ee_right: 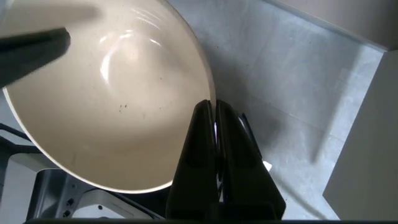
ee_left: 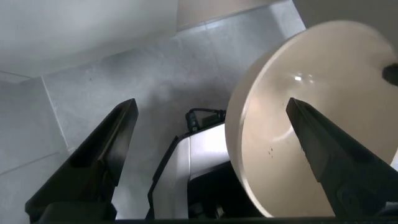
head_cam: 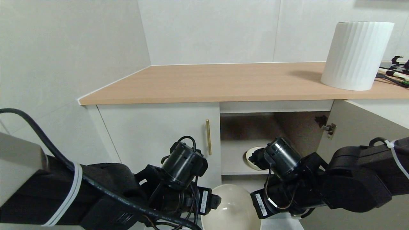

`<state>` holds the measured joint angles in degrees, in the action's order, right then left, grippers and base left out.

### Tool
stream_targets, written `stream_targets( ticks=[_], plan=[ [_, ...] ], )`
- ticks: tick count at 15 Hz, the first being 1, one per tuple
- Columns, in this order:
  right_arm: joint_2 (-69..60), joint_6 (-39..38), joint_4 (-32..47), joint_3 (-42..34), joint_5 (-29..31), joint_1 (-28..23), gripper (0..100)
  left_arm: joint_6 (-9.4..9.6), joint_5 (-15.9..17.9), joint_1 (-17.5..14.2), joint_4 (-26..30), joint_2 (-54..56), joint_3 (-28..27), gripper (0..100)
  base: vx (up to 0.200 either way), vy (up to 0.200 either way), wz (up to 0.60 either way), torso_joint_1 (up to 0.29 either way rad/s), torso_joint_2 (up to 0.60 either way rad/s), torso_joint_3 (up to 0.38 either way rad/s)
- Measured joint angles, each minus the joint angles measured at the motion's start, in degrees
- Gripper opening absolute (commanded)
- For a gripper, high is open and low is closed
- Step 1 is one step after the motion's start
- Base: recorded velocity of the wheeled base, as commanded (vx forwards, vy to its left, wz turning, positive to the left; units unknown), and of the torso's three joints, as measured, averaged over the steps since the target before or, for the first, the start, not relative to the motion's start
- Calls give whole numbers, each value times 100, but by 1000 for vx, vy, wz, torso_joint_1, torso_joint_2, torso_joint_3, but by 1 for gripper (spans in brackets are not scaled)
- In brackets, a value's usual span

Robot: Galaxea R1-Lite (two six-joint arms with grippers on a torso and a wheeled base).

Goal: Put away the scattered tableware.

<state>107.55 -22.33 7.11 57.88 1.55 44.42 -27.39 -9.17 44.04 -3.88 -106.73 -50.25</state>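
A cream bowl (head_cam: 231, 207) hangs low in front of the cabinet, between my two wrists. My right gripper (ee_right: 214, 112) is shut on the rim of this bowl (ee_right: 112, 106), one finger inside and one outside. My left gripper (ee_left: 211, 106) stands wide open beside the bowl (ee_left: 267, 130); one of its fingers (ee_left: 329, 155) lies across the bowl's inner side, the other is well clear of it. A second cream dish (head_cam: 252, 159) rests on the shelf inside the open cabinet, partly hidden behind my right wrist.
The cabinet's left door with a gold handle (head_cam: 208, 136) is closed; the right door (head_cam: 358, 127) is swung open. On the wooden countertop (head_cam: 207, 83) stand a white ribbed container (head_cam: 356, 54) and several pens (head_cam: 396, 73) at the far right.
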Motion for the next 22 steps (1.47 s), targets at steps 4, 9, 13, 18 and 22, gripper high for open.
stream_targets(
  ticks=[4,9,13,18,22],
  plan=[
    [161,-185,-7,201,307,-468,0,-307,39,-61,-151,179,-73,100,0,0,0,0,0,0],
    [563,-295,-948,239,323,-1292,0,-315,41,-111,-195,232,-73,100,0,0,0,0,0,0],
    [911,-837,-1859,195,375,-1668,0,-310,48,-119,-200,227,-73,100,0,0,0,0,0,0],
    [1458,-944,-2744,217,758,-1943,0,-307,50,-124,-197,223,-63,100,0,0,0,0,0,0],
    [1709,-1139,-2764,455,868,-2188,0,-307,57,-124,-191,183,-55,100,0,0,0,0,0,0]
  ],
)
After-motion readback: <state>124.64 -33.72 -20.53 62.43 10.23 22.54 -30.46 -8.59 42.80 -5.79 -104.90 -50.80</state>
